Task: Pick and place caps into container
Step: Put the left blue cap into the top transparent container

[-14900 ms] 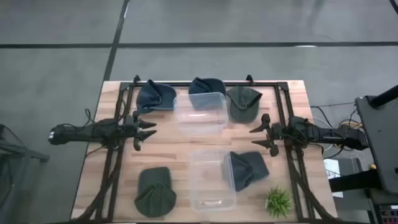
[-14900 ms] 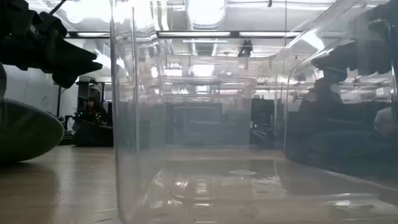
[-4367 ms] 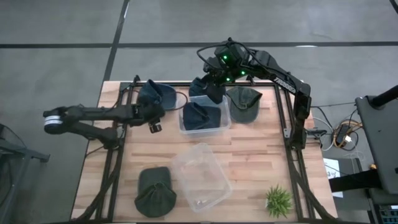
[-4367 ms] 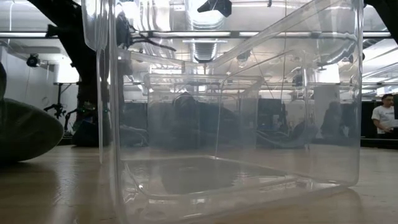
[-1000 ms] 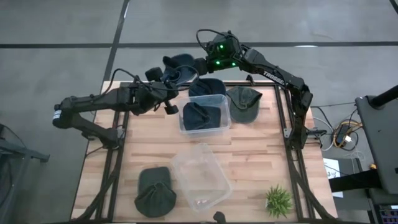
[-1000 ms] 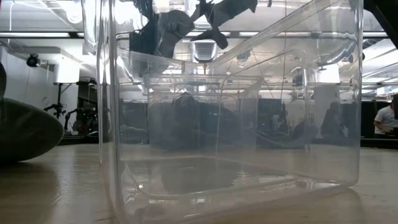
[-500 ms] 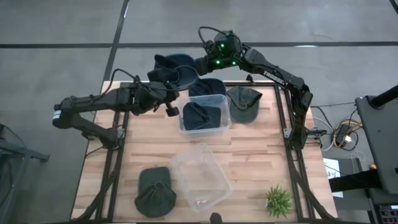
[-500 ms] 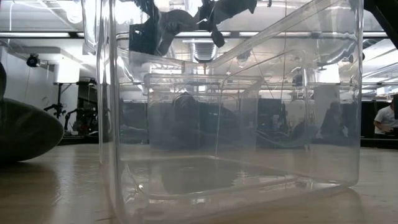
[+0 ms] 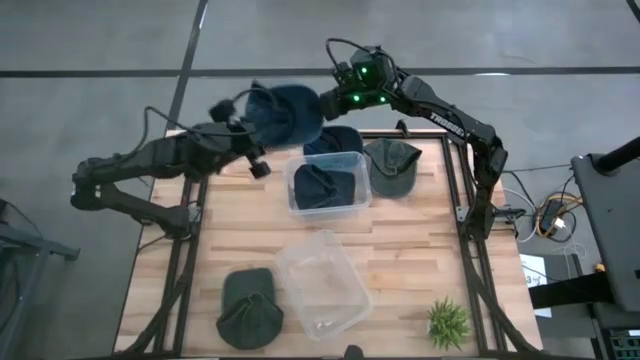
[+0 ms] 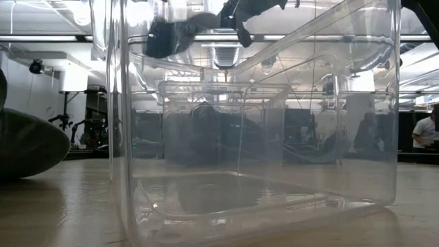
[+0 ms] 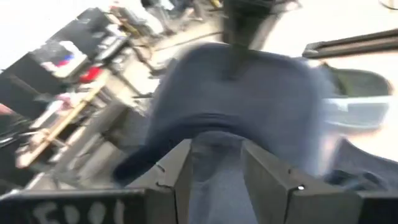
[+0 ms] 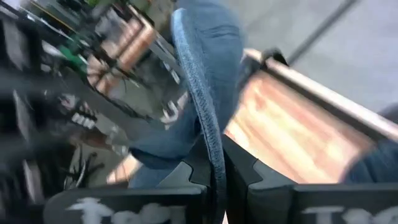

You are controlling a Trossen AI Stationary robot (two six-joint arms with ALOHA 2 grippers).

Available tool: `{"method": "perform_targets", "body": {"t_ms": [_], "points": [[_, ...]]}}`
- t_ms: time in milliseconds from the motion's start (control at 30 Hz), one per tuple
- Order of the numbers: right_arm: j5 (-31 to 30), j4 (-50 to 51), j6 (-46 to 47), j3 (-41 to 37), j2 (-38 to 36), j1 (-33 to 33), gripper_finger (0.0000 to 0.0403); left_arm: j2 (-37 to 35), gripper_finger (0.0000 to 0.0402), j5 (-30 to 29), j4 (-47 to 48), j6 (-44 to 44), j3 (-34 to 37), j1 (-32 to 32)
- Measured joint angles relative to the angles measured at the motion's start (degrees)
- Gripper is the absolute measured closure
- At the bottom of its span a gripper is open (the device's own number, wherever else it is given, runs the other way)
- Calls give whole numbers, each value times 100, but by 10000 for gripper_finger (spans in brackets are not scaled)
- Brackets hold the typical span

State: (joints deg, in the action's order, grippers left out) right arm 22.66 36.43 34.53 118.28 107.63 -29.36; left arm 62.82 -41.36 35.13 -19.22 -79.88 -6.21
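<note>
A navy cap (image 9: 285, 112) hangs in the air over the table's far edge, just beyond the far clear container (image 9: 325, 190), which holds another navy cap (image 9: 322, 185). My right gripper (image 9: 322, 100) is shut on the hanging cap. My left gripper (image 9: 250, 138) stands open at the cap's left side, and in the left wrist view cap fabric (image 11: 217, 155) shows between its fingers. Two olive caps (image 9: 390, 165) (image 9: 248, 310) and one more navy cap (image 9: 338, 138) lie on the table. My right gripper pinches the navy cap's thin edge (image 12: 208, 124) between its two fingers, coming level from the table's right side. The cap is lifted clear and stretches away from the fingers toward the left (image 10: 175, 31). Whether my left gripper touches the cap, I cannot tell.
A second clear container (image 9: 320, 285) stands askew near the table's front, with nothing in it. A small green plant (image 9: 448, 322) sits at the near right corner. Black frame rails (image 9: 460, 200) run along the table's sides.
My left gripper has risen and stands open at the navy cap's left side. The cap now hangs from my right gripper, spread wider than before, still above the far edge.
</note>
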Motion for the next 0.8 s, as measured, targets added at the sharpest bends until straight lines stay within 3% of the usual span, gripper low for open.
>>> {"method": "perform_targets", "body": {"t_ms": [100, 567, 800], "points": [[-169, 431, -236, 9, -89, 23, 394, -247, 271, -456, -49, -46, -1, 8], [-465, 2310, -438, -15, -615, 393, 394, -1022, 271, -626, -408, 255, 0, 3], [-680, 2353, -316, -111, -688, 759, 394, -991, 271, -670, -402, 284, 39, 3]]}}
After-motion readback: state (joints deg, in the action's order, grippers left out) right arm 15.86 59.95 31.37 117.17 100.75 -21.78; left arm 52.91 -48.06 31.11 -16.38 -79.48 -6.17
